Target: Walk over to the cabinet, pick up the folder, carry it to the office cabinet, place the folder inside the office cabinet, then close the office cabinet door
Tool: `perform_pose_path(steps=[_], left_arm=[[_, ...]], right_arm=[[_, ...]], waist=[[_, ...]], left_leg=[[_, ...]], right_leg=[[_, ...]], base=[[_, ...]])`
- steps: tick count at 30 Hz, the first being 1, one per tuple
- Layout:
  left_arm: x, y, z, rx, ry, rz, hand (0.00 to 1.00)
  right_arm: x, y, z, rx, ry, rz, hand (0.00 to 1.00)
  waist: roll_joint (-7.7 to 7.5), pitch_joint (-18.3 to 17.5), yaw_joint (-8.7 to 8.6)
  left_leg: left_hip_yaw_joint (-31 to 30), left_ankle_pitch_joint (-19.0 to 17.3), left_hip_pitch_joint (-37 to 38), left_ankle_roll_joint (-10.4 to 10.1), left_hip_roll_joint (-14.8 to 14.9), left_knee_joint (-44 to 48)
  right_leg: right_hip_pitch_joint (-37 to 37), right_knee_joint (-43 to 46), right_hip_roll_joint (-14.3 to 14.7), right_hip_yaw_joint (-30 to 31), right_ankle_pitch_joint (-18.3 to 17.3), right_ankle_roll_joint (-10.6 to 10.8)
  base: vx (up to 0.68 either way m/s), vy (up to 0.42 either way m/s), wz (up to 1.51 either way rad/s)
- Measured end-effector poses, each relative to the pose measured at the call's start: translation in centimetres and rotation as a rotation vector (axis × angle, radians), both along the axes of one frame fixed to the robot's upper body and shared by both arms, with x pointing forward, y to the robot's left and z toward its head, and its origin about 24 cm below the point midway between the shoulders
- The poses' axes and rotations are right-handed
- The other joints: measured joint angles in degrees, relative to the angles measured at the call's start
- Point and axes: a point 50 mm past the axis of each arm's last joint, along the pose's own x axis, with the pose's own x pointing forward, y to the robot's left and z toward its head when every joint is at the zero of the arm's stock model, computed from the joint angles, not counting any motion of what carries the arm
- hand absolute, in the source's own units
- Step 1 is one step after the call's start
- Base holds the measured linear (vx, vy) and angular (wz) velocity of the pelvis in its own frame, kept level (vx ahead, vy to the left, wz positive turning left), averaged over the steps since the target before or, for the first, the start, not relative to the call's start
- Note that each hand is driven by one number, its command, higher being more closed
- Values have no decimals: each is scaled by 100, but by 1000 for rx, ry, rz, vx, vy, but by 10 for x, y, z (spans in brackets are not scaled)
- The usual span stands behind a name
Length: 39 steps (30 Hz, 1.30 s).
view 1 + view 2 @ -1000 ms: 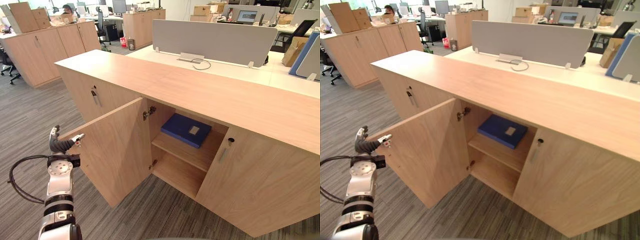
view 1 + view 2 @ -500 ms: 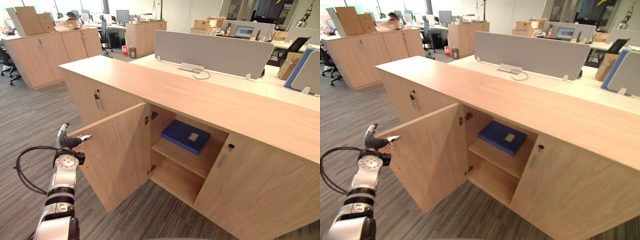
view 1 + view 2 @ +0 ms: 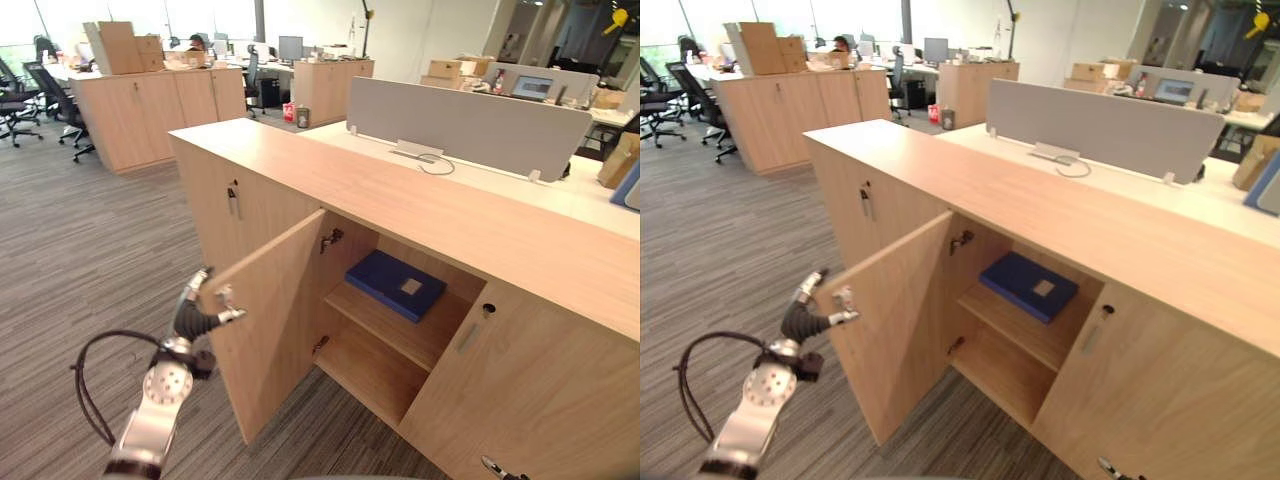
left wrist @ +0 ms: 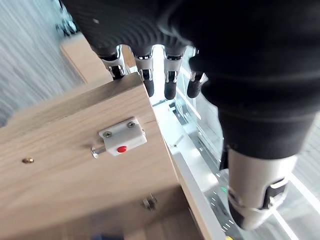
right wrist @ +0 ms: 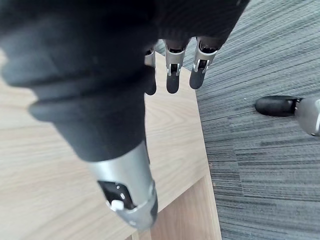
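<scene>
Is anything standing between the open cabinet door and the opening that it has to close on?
Nothing visible does. The blue folder lies flat on the upper shelf, fully inside the opening, so it should not catch the door. The left robot hand is at the door's free edge.

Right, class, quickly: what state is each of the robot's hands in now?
Left hand: open, fingers relaxed at the edge of the light wooden cabinet door.
Right hand: open, holding nothing.
</scene>
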Motion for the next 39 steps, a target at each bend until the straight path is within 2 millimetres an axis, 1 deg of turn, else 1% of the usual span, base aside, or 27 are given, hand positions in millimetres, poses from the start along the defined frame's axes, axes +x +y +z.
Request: perform_pose_path(steps=[1, 2, 3, 4, 5, 7, 8, 9, 10, 11, 14, 15, 17, 18, 20, 24, 28, 30, 31, 32, 33, 34, 35, 36, 37, 38, 39], left_arm=[[-5, -10, 1, -45, 9, -56, 0], [-14, -27, 4, -121, 28, -166, 0], [-22, -50, 4, -210, 56, -287, 0], [-27, -62, 5, -255, 76, -359, 0], [-40, -81, 3, -325, 132, -485, 0], [-54, -101, 7, -414, 164, -622, 0], [-56, -106, 13, -472, 156, -655, 0], [-56, -106, 15, -487, 146, -658, 0], [-54, -106, 23, -526, 113, -648, 0], [-53, -108, 26, -560, 100, -645, 0], [-53, -114, 35, -670, 76, -655, 0], [-53, -116, 37, -708, 71, -654, 0], [-53, -121, 39, -769, 72, -654, 0], [-53, -123, 39, -777, 70, -656, 0], [-52, -127, 42, -807, 56, -655, 0], [-51, -130, 42, -828, 56, -645, 0], [-47, -127, 33, -837, 84, -586, 0], [-39, -121, 20, -842, 107, -485, 0], [-32, -114, 6, -832, 138, -384, 0], [-25, -104, -15, -828, 191, -266, 0], [-22, -97, -28, -830, 227, -203, 0], [-19, -82, -54, -842, 303, -71, 0], [-18, -76, -65, -850, 340, -19, 0], [-21, -56, -99, -871, 454, 148, 0], [-29, -39, -130, -879, 568, 310, 0], [-42, -23, -152, -890, 647, 458, 0], [-69, 3, -181, -823, 782, 697, 0]], right_arm=[[0, -1, 0, -3, 2, 6, 0], [3, -2, 1, -11, 6, 28, 0], [8, -9, 6, -34, 0, 53, 0], [12, -12, 8, -42, -6, 70, 0], [17, -12, 9, -47, -9, 102, 0], [24, -9, 9, -41, -19, 147, 0], [27, -8, 9, -44, -17, 168, 0], [29, -8, 9, -47, -16, 179, 0], [38, -8, 11, -59, -29, 218, 0], [42, -5, 11, -57, -31, 247, 0], [45, 10, 5, -26, -3, 338, 0], [47, 12, 4, -25, 2, 357, 0], [51, 17, 3, -25, 1, 396, 0], [52, 18, 3, -24, 0, 407, 0], [55, 26, 0, -19, 9, 457, 0], [47, 45, -10, 38, 34, 480, 0], [36, 53, -15, 61, 64, 501, 0], [30, 58, -17, 74, 74, 494, 0], [27, 61, -19, 83, 82, 489, 0], [23, 65, -21, 93, 88, 484, 0], [21, 67, -22, 100, 91, 480, 0], [20, 73, -23, 115, 88, 477, 0], [20, 75, -24, 120, 85, 473, 0], [20, 82, -25, 143, 72, 450, 0], [20, 89, -27, 164, 66, 435, 0], [18, 94, -29, 186, 65, 420, 0], [13, 99, -33, 216, 83, 387, 0]], waist=[[-61, -5, 2], [-274, 31, -7], [-325, 65, -67], [-325, 108, -74], [-356, 97, -96], [-433, 117, -66], [-459, 134, -67], [-483, 148, -96], [-462, 248, -132], [-298, 285, -106], [-210, 182, -118], [-217, 155, -125], [-99, 133, -109], [-90, 119, -110], [7, 54, -122], [26, 52, -137], [30, 58, -152], [52, 69, -179], [62, 78, -201], [87, 84, -224], [104, 88, -227], [91, 84, -231], [95, 81, -239], [126, 68, -324], [193, 34, -478], [232, -36, -554], [276, -125, -685]], left_leg=[[3, -2, -38, 0, -11, 0], [96, -59, -131, 63, -81, 362], [174, -598, -347, 153, 129, 1317], [183, -747, -356, 170, 143, 1376], [200, -848, -338, 182, 119, 1345], [208, -887, -476, 170, 131, 1356], [206, -889, -662, 167, 134, 1322], [245, -888, -662, 153, 92, 1261], [280, -982, -768, 211, 226, 1751], [281, -1164, -836, 217, 378, 2002], [207, -1200, -921, 164, 429, 2002], [194, -1192, -946, 149, 467, 2025], [178, -1155, -942, 80, 538, 2065], [178, -1144, -937, 92, 546, 2065], [179, -1145, -897, 89, 550, 2043], [190, -1141, -686, 70, 517, 1847], [201, -1146, -615, 44, 483, 1743], [206, -1146, -614, 24, 509, 1737], [228, -1145, -603, -1, 549, 1738], [257, -1150, -600, -47, 612, 1740], [302, -1149, -597, -72, 639, 1732], [407, -1153, -574, -149, 689, 1715], [465, -1158, -568, -191, 724, 1717], [579, -1175, -560, -330, 860, 1729], [631, -1201, -575, -416, 1057, 1754], [653, -1193, -645, -508, 1205, 1763], [655, -1049, -686, -635, 1375, 1769]], right_leg=[[8, -27, -26, -75, -3, 21], [-5, -98, -198, -192, 41, 107], [-3, 4, -269, -251, 61, 129], [10, 81, -311, -236, 66, 129], [34, 65, -321, -241, 82, 140], [-28, 31, -309, -309, 110, 101], [-156, 34, -278, -458, 116, 94], [-158, -45, -269, -586, 119, 88], [-127, -66, -311, -770, 160, 53], [-102, 112, -352, -752, 197, 41], [-107, 95, -287, -815, 218, 16], [-118, 91, -253, -864, 251, -27], [-112, 116, -191, -875, 252, -40], [-111, 134, -188, -876, 251, -40], [-110, 255, -229, -886, 252, -40], [-85, 501, -324, -889, 251, -40], [-102, 565, -357, -890, 250, -42], [-135, 640, -362, -890, 203, -105], [-156, 672, -343, -893, 181, -120], [-175, 686, -298, -893, 121, -153], [-208, 687, -270, -893, 66, -166], [-284, 667, -195, -892, -67, -178], [-311, 644, -151, -892, -116, -176], [-356, 512, 49, -891, -247, -170], [-373, 377, 306, -885, -285, -184], [-433, 266, 519, -848, -337, -219], [-578, 55, 891, -678, -386, -225]], base=[[-4, 18, 27], [12, 39, 28], [42, 56, 21], [0, 0, 0], [6, 8, -15], [-5, -5, -8], [-3, -32, 6], [27, -5, 9], [-26, -9, -8], [-53, -5, -8], [-27, -20, 10], [29, -26, 11], [31, -35, 1], [31, -31, -4], [50, -21, -2], [12, -11, -1], [-5, -25, -1], [-13, -51, -4], [-19, -61, -9], [-22, -66, -13], [-23, -66, -31], [-28, -93, -36], [-25, -132, -56], [0, -166, -46], [13, -160, -49], [60, -205, -54], [89, -165, -58]])
